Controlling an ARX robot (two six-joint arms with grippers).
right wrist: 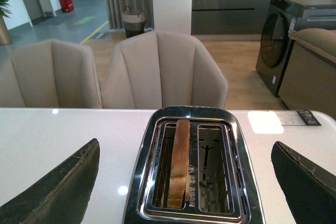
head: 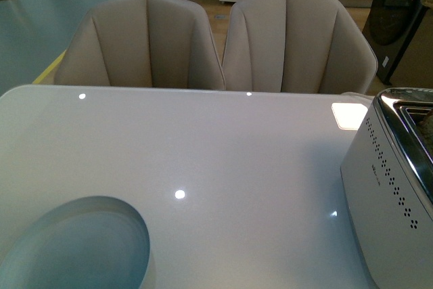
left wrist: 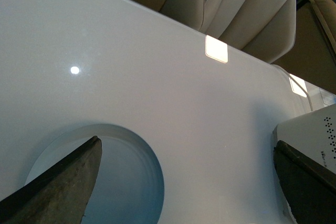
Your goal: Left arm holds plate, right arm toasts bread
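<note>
The pale blue-grey plate (head: 74, 245) lies empty on the white table at the front left; it also shows in the left wrist view (left wrist: 123, 182). My left gripper (left wrist: 186, 182) is open above the table, one jaw over the plate, the other near the toaster's white side. The bread (right wrist: 180, 161) stands on edge in one slot of the toaster (right wrist: 191, 169), its crust showing. My right gripper (right wrist: 186, 182) is open and empty above the toaster, its jaws wide on either side. Neither gripper shows in the front view.
The white toaster with a chrome top (head: 396, 181) stands at the table's right front. Its second slot is empty. Two beige chairs (head: 216, 38) stand behind the table's far edge. A washing machine (right wrist: 294, 35) stands further back on the right.
</note>
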